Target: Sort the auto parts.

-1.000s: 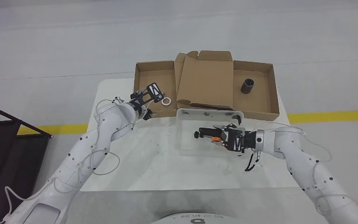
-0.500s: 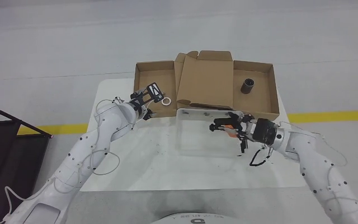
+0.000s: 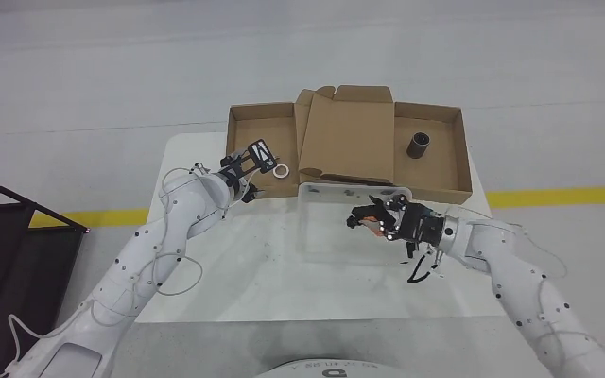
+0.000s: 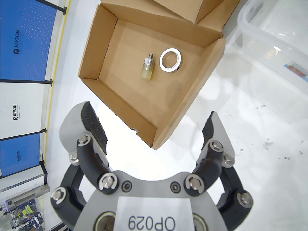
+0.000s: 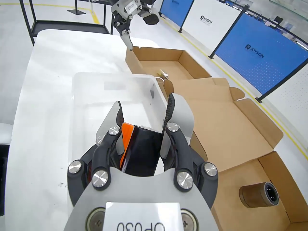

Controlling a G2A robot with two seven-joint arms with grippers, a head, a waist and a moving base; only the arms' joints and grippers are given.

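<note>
Since 0.5 s ago the right gripper has slid back from the far right corner of the clear bin toward the bin's middle. The left arm has kept its place.

The right gripper's 2 fingers are clamped on a black-and-orange part, held above the bin's right half and clear of its floor.

The left gripper is spread wide with nothing between its pads. It hovers beyond the bin's far left corner, over the near edge of the cardboard box.

That box stands on the white table, along the bin's far side and touching its rim. In the box's compartment beyond the bin's far left corner lie 1 metal ring and 1 small stud with a pale body, just beside each other and not touching. In the compartment beyond the bin's far right corner lies 1 dark cylindrical bushing. The box's flaps are folded open between the 2 compartments.
</note>
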